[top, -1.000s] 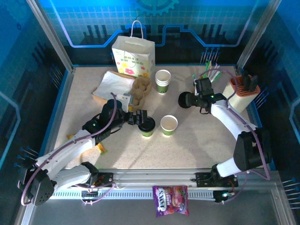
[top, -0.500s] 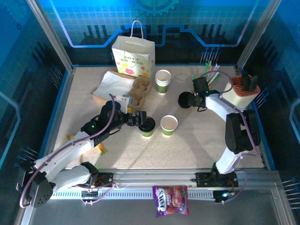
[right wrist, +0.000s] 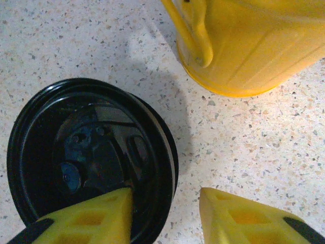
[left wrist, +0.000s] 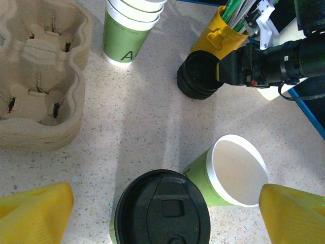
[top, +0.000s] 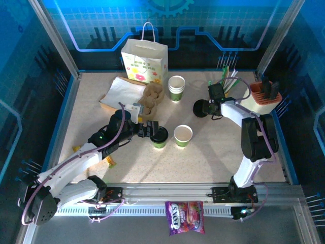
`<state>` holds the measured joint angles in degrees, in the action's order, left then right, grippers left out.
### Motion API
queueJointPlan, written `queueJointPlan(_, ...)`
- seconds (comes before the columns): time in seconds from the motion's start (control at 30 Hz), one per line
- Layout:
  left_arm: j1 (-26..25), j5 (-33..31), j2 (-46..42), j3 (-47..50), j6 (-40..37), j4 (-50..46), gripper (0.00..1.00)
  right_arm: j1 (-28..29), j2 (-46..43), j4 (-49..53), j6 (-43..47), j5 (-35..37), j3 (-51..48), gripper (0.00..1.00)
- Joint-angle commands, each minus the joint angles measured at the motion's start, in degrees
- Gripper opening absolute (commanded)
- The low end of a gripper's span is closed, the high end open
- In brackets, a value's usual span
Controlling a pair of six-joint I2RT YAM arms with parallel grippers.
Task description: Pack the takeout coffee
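One takeout coffee cup with a black lid (left wrist: 162, 209) stands between the wide-apart yellow fingertips (left wrist: 35, 211) of my left gripper (left wrist: 165, 221), which is open and does not touch it. In the top view the lidded cup (top: 159, 135) stands beside an uncovered green and white cup (top: 183, 135), and the left gripper (top: 154, 130) is at its left side. The uncovered cup (left wrist: 234, 172) has no lid. My right gripper (right wrist: 165, 218) is open astride the rim of a stack of black lids (right wrist: 86, 152), one finger (right wrist: 84, 218) inside and the other outside.
A stack of spare cups (top: 176, 87) and a cardboard cup carrier (top: 152, 96) stand behind the cups. The flower-printed paper bag (top: 144, 61) is at the back. The yellow cup of straws (right wrist: 254, 46) stands right beside the lid stack (top: 200, 108). An orange-topped holder (top: 261, 99) is at the far right.
The right arm's elbow has folded in toward the middle while its gripper stays at the lid stack. The left gripper and both cups have not moved.
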<state>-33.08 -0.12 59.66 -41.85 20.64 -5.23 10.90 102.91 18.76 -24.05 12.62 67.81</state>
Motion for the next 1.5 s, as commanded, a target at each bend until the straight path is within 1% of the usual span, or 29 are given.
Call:
queueJointPlan(0.0,0.12,1.32,0.11,0.80,-0.12,1.10,0.95,-0.81,1.71,-1.14,-0.59,-0.54,2.40,0.37)
queueJointPlan(0.2,0.14,1.38,0.10,0.89,-0.11,1.14,0.95,-0.80,2.72,-1.27,-0.31,-1.02,3.39,0.27)
queueJointPlan(0.47,0.12,1.47,0.27,0.99,-0.17,1.41,0.95,-0.82,2.82,-0.93,0.60,-0.32,4.00,0.19)
queueJointPlan(0.83,0.12,1.66,0.28,1.21,-0.23,1.46,0.95,-0.81,2.17,-0.44,1.50,-0.23,4.01,0.14)
queueJointPlan(1.17,0.12,1.80,0.35,1.31,-0.01,1.98,0.95,-0.80,-2.82,-1.49,1.12,-2.59,2.63,0.11)
queueJointPlan(1.33,0.12,1.86,0.17,1.20,-0.17,2.02,0.95,-0.90,-5.98,-1.76,0.29,-5.80,1.21,0.10)
queueJointPlan(1.4,0.12,1.91,0.11,1.07,-0.03,2.38,0.95,-0.91,-7.85,-1.93,-0.36,-8.19,0.20,0.10)
queueJointPlan(1.47,0.12,2.26,0.02,0.93,0.35,3.14,0.95,-0.84,-10.66,-2.94,-1.73,-12.10,-1.81,0.10)
